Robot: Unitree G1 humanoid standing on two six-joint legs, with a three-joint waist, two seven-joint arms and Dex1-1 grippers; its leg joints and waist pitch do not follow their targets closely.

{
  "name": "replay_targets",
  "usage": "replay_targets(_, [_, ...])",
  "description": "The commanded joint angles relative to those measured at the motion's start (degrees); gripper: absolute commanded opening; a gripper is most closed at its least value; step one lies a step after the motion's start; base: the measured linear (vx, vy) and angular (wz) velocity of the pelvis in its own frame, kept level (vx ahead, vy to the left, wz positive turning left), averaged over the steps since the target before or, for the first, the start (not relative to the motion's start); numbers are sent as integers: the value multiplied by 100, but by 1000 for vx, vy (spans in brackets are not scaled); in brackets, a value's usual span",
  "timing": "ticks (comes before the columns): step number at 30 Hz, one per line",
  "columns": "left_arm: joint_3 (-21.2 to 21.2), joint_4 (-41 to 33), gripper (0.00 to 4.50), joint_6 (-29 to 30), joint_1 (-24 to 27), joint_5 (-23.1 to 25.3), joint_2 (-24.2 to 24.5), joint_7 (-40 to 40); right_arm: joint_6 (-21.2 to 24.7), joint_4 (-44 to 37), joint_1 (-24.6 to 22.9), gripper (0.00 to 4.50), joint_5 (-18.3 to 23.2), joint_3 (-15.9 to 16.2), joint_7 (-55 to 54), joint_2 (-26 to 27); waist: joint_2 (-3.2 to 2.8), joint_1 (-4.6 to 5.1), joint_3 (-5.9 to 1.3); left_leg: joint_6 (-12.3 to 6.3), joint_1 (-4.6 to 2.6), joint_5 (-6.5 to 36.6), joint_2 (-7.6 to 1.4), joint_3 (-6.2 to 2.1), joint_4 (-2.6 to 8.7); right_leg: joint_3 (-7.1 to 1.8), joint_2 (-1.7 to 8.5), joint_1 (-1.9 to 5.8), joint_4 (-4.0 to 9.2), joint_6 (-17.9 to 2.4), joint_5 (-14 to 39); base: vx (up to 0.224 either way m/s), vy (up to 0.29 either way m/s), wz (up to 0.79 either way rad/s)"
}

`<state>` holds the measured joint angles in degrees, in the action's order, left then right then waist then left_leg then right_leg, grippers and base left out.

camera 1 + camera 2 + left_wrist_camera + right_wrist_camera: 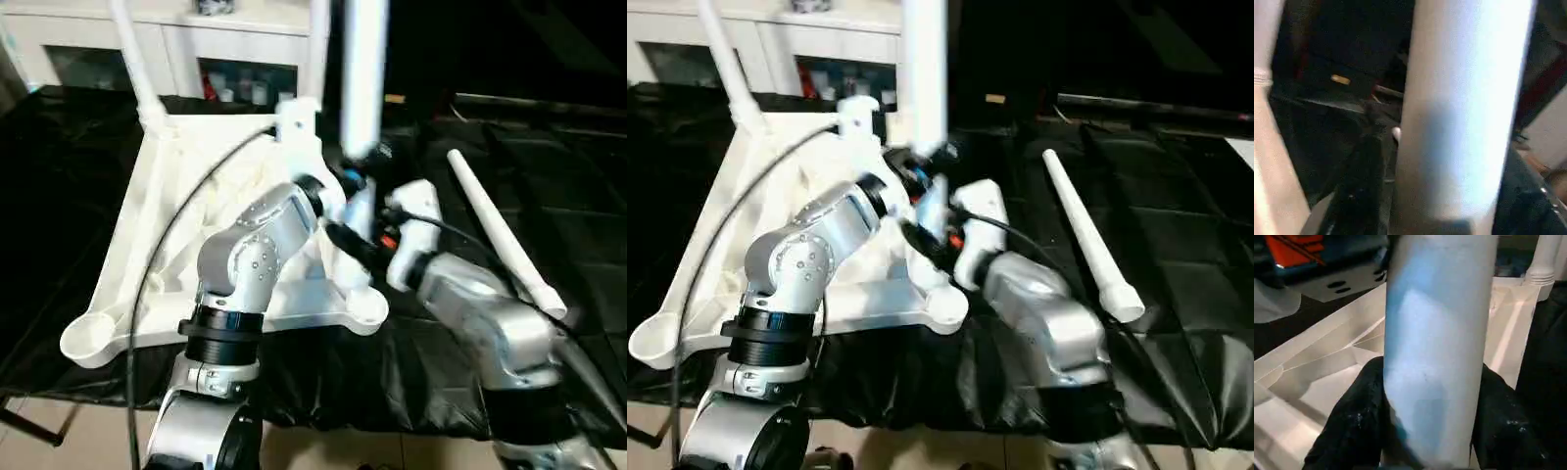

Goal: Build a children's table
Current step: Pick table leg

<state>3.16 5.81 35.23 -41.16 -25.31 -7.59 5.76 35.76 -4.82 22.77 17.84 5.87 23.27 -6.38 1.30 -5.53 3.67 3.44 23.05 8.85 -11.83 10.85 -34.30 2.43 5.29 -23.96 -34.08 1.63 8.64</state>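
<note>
The white table top (pixel 110 257) lies upside down on black cloth, ribbed underside up. One white leg (pixel 135 61) stands in its far left corner socket. I hold another white leg (pixel 363 78) upright over the top's right edge. My left gripper (pixel 355 168) is closing on it, with the tube (pixel 1464 107) between its black fingers (pixel 1359 186). Just below, my right gripper (pixel 366 223) is shut on the same leg (pixel 1435 342), fingers (pixel 1352 426) on either side. The leg's lower end is hidden behind the grippers. A loose leg (pixel 498 233) lies on the cloth to the right.
The near left socket (pixel 88 338) and the near right socket (pixel 364 313) stand empty. A white cabinet (pixel 196 44) runs along the back. The black cloth (pixel 578 196) covers the ground to the right, and tiled floor (pixel 59 441) shows at the near edge.
</note>
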Motion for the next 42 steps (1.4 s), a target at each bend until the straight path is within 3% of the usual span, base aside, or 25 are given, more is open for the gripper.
replay_targets(1, [-57,83,234,-51,-27,130,-244,-116,-156,-214,103,190,0,-6,-53,4,34,5,-468,207,-126,1357,-49,-54,423,-107,151,254,401,-507,1626,0,0,0])
replay_targets(5, [-210,89,211,-259,-4,283,-232,-97,-152,-276,79,190,-72,40,-143,38,36,-1,-477,180,-129,1237,-46,-42,410,-117,158,270,368,-615,1346,0,0,0])
replay_targets(8, [-283,79,192,-321,15,256,-177,21,-122,-298,54,260,0,3,-80,15,39,5,-473,173,-130,1262,-44,-36,405,-120,155,274,365,-652,1332,0,0,0])
replay_targets(11, [-433,141,187,-498,-22,248,159,682,-47,-278,33,280,326,-191,670,-493,35,-11,-468,128,-150,1341,-46,-33,404,-118,156,278,390,-620,1450,0,0,0])
replay_targets(12, [-451,166,186,-538,-34,269,243,792,-30,-270,32,292,403,-218,863,-621,4,-15,-468,116,-154,1374,-46,-34,401,-122,149,278,397,-621,1416,0,0,0])
replay_targets(14, [-469,165,186,-345,-37,-23,497,1450,13,-237,0,305,633,-280,1572,-1102,24,-31,-466,79,-140,1369,-43,-34,402,-120,154,302,384,-642,1405,0,0,0])
replay_targets(20, [-506,-185,186,416,57,-906,834,2730,143,-138,-5,348,917,-297,2515,-1754,33,-61,-471,-3,-157,1255,-65,-18,373,-119,185,297,343,-1033,1399,0,0,0])
replay_targets(24, [-559,-355,186,656,47,-1351,1044,3456,200,-165,-38,391,1200,-237,3186,-2130,35,-59,-457,-48,-156,1328,-73,-16,378,-114,181,292,352,-1090,1530,0,0,0])
replay_targets(27, [-579,-331,186,648,15,-1490,1120,3849,132,-175,-61,396,1216,-151,3506,-2316,55,-73,-461,-48,-161,1312,-74,-12,372,-114,191,297,355,-1085,1608,0,0,0])
replay_targets(34, [-557,-113,186,571,-190,-1306,1186,3768,121,-189,-86,396,1219,-26,3757,-2471,66,-89,-450,9,-162,1378,-76,-20,379,-112,195,285,382,-961,1862,0,0,0])
replay_targets(42, [-609,17,186,388,-326,-792,1117,3147,337,20,65,396,1079,-91,3067,-2172,69,-89,-459,69,-168,1356,-69,-27,376,-108,194,268,396,-876,1939,0,0,0])
